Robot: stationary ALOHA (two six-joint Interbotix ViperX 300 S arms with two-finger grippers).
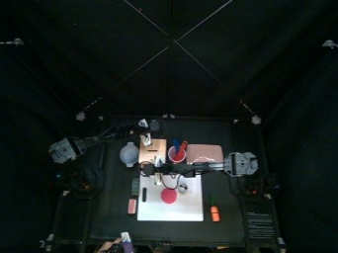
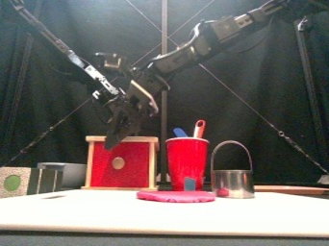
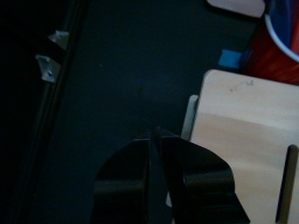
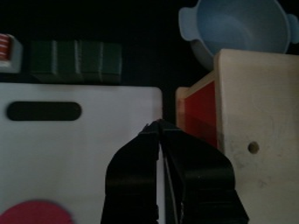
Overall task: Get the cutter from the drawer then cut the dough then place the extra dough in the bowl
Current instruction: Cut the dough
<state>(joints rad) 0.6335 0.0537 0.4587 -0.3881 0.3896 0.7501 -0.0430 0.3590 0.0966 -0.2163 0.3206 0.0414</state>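
Observation:
A flat pink dough disc point(image 2: 176, 195) lies on the white cutting board point(image 2: 77, 213). To its right stands the round metal cutter point(image 2: 233, 179) with its wire handle up. Behind them sits the wooden box point(image 2: 122, 163); its red drawer front point(image 4: 197, 114) looks flush with the box. The blue-grey bowl point(image 4: 239, 26) is left of the box. My right gripper point(image 4: 156, 128) hangs shut and empty over the board's edge, just in front of the drawer. My left gripper point(image 3: 156, 133) is also shut and empty, above the black table beside the box top point(image 3: 251, 122).
A red cup point(image 2: 188, 161) holding a blue and a red toy knife stands between the box and the cutter. The dark green sushi roll point(image 4: 76, 59) lies on the table by the board's left edge, left of the box.

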